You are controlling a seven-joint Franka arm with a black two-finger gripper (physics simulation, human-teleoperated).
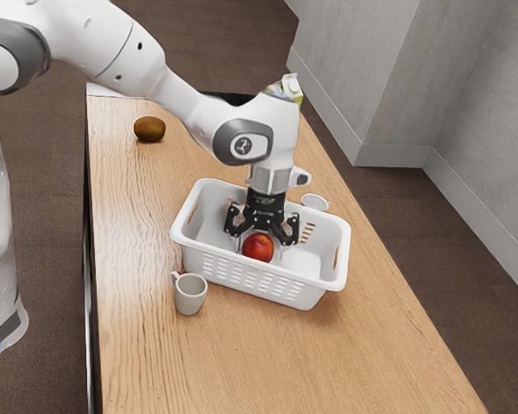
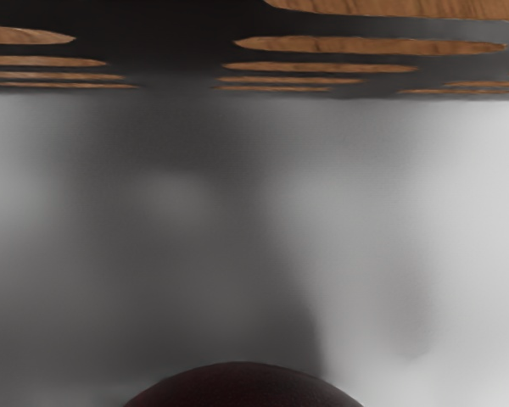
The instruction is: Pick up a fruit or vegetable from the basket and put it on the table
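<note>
While straddling the red apple (image 1: 258, 247) inside the white basket (image 1: 345, 254) with the pincer (image 1: 262, 247) spread wide, could close off-centre and squeeze it loose, or snag the slotted wall (image 1: 312, 297) when lifting

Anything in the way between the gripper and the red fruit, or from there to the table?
Nothing visible separates the gripper from the red fruit. The basket's walls stand between fruit and table; a mug stands just outside, by the corner toward the exterior view's lower left.
</note>
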